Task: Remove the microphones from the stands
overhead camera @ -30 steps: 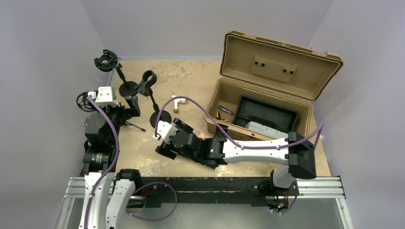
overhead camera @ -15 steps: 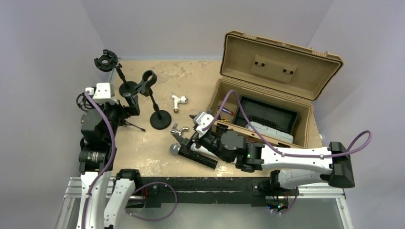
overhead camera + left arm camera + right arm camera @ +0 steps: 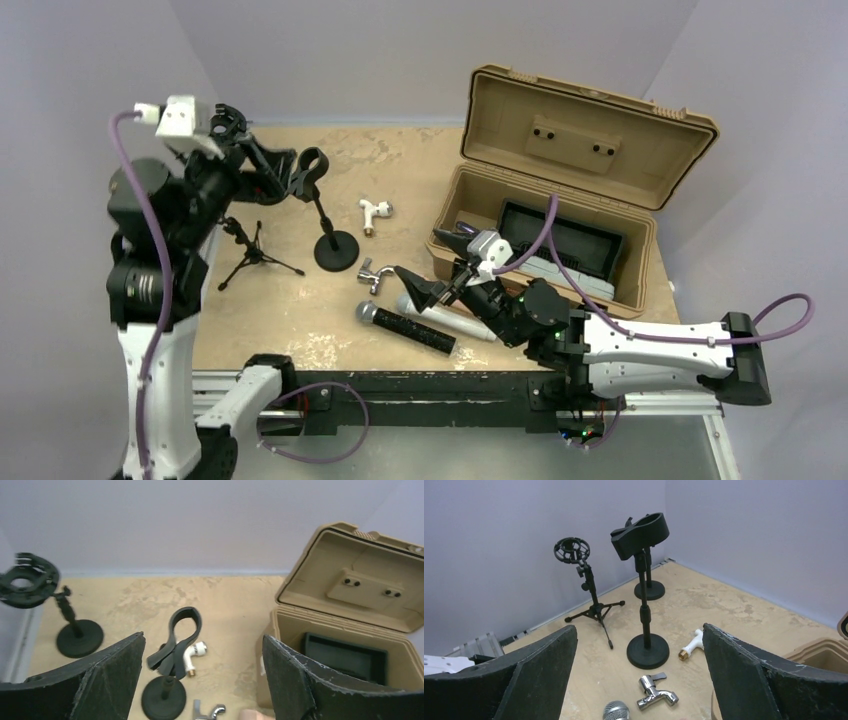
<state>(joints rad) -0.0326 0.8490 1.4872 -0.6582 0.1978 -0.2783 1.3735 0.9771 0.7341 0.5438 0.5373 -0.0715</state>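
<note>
The microphone, black with a silver grille, lies flat on the table in front of the stand; only its grille shows in the right wrist view. The stand is upright, and its black clip is empty. The stand also shows in the left wrist view and the right wrist view. My right gripper is open and empty, just right of the microphone. My left gripper is open and empty, raised high at the back left.
A chrome tap and a white pipe fitting lie near the stand's base. A tripod stand and a shock-mount stand stand at the left. An open tan case is at the right. A pale cylinder lies beside the microphone.
My right gripper has let go of the microphone on the table and drawn back to the right, open. My left arm has risen and swung toward the back left.
</note>
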